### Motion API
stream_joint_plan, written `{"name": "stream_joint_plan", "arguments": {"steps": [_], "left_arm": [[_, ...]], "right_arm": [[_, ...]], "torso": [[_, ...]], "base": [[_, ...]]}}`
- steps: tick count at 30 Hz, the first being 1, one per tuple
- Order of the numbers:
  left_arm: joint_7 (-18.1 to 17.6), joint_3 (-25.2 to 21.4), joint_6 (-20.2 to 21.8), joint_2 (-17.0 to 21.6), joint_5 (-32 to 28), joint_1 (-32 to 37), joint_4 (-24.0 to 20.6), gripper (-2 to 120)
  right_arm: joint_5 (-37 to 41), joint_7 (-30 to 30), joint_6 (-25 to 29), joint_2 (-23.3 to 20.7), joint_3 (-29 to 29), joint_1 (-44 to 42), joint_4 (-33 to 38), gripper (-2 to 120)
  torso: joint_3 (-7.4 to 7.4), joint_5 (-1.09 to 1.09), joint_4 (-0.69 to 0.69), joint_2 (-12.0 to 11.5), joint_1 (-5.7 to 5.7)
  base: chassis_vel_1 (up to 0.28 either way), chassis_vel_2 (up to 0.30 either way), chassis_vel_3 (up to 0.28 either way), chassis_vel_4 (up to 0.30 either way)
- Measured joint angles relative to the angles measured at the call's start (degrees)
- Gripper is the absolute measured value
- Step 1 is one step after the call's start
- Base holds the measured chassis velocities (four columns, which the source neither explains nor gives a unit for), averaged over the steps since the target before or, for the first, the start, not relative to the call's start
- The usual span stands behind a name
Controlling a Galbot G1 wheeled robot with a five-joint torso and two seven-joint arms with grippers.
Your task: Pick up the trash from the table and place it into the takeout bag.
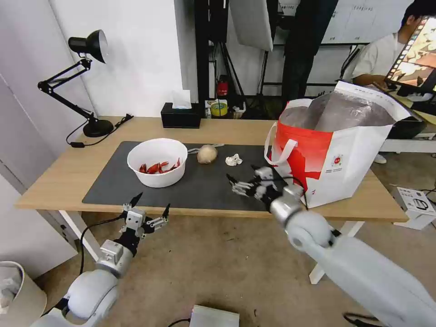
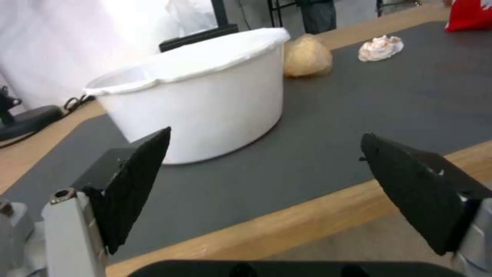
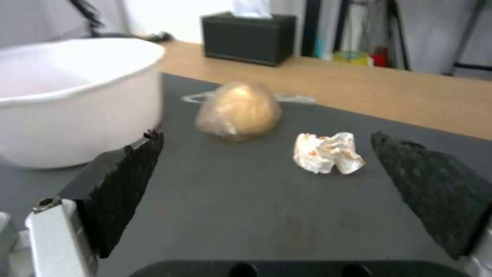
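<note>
A wide wooden table [image 1: 68,175] is covered across its middle by a dark grey mat [image 1: 204,186]. At its right end a red-and-white takeout bag [image 1: 338,159] is stood upright with its foil-lined mouth open. On the mat, a white bowl [image 1: 157,162] with red shells is set to the left; a beige lump [image 1: 206,154] is placed just beside it, and a crumpled tissue [image 1: 234,160] lies near, apart from both. The right gripper [image 1: 243,175] is held low over the mat before the tissue, fingers spread and empty. The left gripper [image 1: 151,204] is held just in front of the table's front edge, likewise spread and empty.
</note>
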Motion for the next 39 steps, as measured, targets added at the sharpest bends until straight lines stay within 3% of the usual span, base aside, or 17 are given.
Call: {"name": "stream_joint_plan", "arguments": {"steps": [6,9,22,39], "left_arm": [[0.0,-0.6,0.0,-0.3,0.1,0.5,-0.2,100],[0.0,-0.7,-0.1,-0.6,0.2,0.7,-0.5,100],[-0.1,-0.8,-0.1,-1.2,0.5,1.5,-1.3,100],[-0.4,-1.5,-0.4,-1.3,0.4,2.2,-1.7,100]], "right_arm": [[1.5,5.1,-2.5,4.1,-1.6,4.1,-4.5,100],[2.8,8.5,-5.3,7.9,-1.9,7.2,-11.0,100],[2.0,8.8,-8.3,15.1,-2.0,12.0,-24.7,100],[0.6,8.6,-10.9,20.8,-3.8,17.5,-35.2,100]], "torso": [[-0.01,0.00,-0.01,0.0,0.00],[0.00,0.00,-0.01,0.0,0.00],[-0.01,0.00,-0.01,0.0,0.00],[-0.01,0.00,-0.01,0.0,0.00]], "base": [[0.000,0.000,0.000,0.000],[0.000,0.000,0.000,0.000],[0.000,0.000,0.000,0.000],[0.000,0.000,0.000,0.000]]}}
